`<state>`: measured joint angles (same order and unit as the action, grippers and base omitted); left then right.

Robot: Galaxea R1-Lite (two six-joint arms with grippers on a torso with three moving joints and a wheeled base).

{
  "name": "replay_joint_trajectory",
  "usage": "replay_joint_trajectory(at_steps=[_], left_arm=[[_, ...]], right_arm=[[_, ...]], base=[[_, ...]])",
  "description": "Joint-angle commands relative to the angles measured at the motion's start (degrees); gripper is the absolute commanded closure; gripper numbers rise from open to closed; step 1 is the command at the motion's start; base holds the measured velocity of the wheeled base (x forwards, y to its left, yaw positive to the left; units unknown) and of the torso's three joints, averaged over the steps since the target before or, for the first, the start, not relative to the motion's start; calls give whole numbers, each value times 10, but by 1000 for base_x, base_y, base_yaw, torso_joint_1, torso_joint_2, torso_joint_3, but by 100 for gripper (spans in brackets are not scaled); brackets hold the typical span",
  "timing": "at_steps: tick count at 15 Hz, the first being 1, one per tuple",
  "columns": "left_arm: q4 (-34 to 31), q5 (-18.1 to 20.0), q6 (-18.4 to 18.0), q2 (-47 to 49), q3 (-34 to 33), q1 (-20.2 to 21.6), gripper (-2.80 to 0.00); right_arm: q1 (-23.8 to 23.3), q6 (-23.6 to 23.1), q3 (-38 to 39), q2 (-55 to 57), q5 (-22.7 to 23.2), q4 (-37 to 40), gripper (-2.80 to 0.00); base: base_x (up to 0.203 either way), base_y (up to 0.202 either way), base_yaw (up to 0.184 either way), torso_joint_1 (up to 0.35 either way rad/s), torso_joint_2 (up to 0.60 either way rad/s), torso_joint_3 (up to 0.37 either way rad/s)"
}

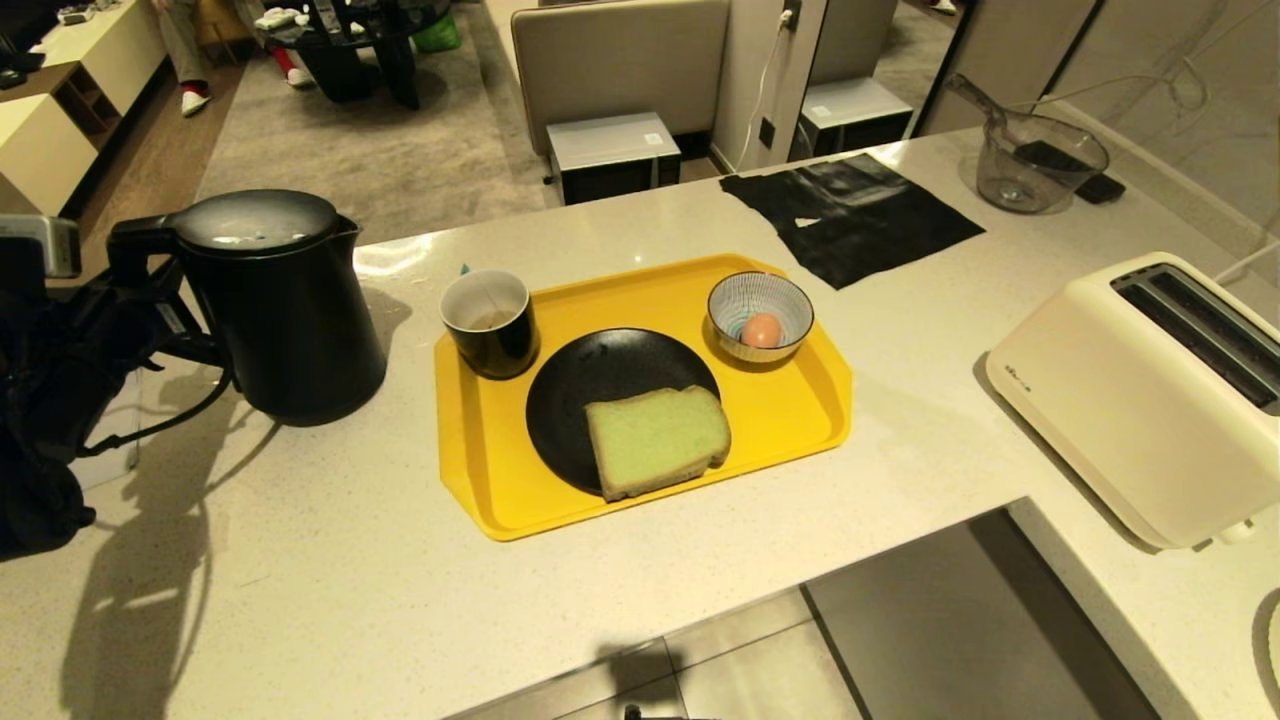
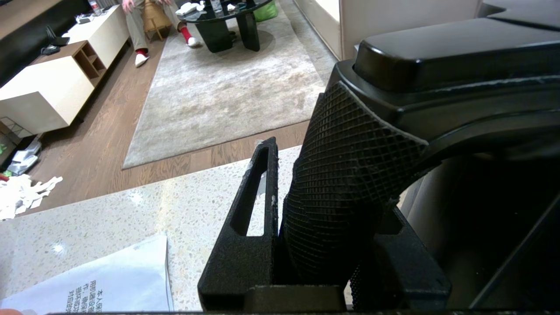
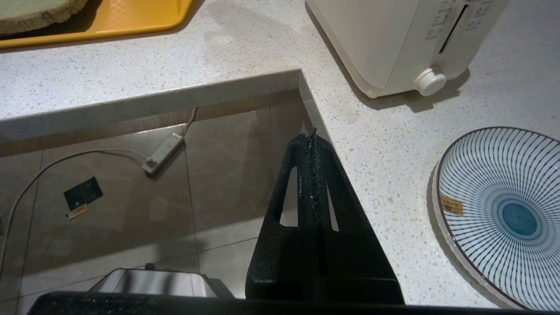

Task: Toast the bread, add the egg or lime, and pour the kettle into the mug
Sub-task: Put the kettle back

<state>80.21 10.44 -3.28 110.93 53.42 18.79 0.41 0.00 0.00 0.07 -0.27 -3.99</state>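
Observation:
The matte-black kettle [image 1: 285, 300] stands at the left of the counter. My left gripper [image 2: 332, 183] is shut on its textured handle [image 2: 350, 175]; in the head view that gripper [image 1: 165, 315] is at the far left. On the yellow tray [image 1: 800, 420], the black mug [image 1: 490, 322] is white inside. The pale green bread [image 1: 657, 440] lies on a black plate [image 1: 580, 390]. One brown egg [image 1: 762, 330] rests in the striped bowl [image 1: 790, 300]. No lime is in view. My right gripper [image 3: 313, 140] is shut and empty, hanging by the counter's inner corner.
A cream toaster [image 1: 1150, 390] sits on the right counter wing, a blue striped plate [image 3: 503, 214] near it. At the back lie a black cloth [image 1: 850, 215] and a glass jug [image 1: 1035, 160]. A printed sheet [image 2: 109, 280] lies by the kettle. A person sits far behind.

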Motion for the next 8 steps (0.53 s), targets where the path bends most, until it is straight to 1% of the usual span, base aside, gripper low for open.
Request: replay_joint_trajectory(at_steps=[1,5,6,8], left_arm=[[5,0,-2,2,-5,0,0],[7,2,-1,2,-15,0,0],[7,2,0,1,-14,0,-280],[6,5,0,-2,-9,1,-280]], right_arm=[[0,0,16,0,0,-1,0],[0,0,16,0,0,-1,0],[0,0,16,0,0,-1,0],[0,0,16,1,0,-1,0]], base=[[0,0,0,0,0,0],[0,0,0,0,0,0],[0,0,0,0,0,0],[0,0,0,0,0,0]])
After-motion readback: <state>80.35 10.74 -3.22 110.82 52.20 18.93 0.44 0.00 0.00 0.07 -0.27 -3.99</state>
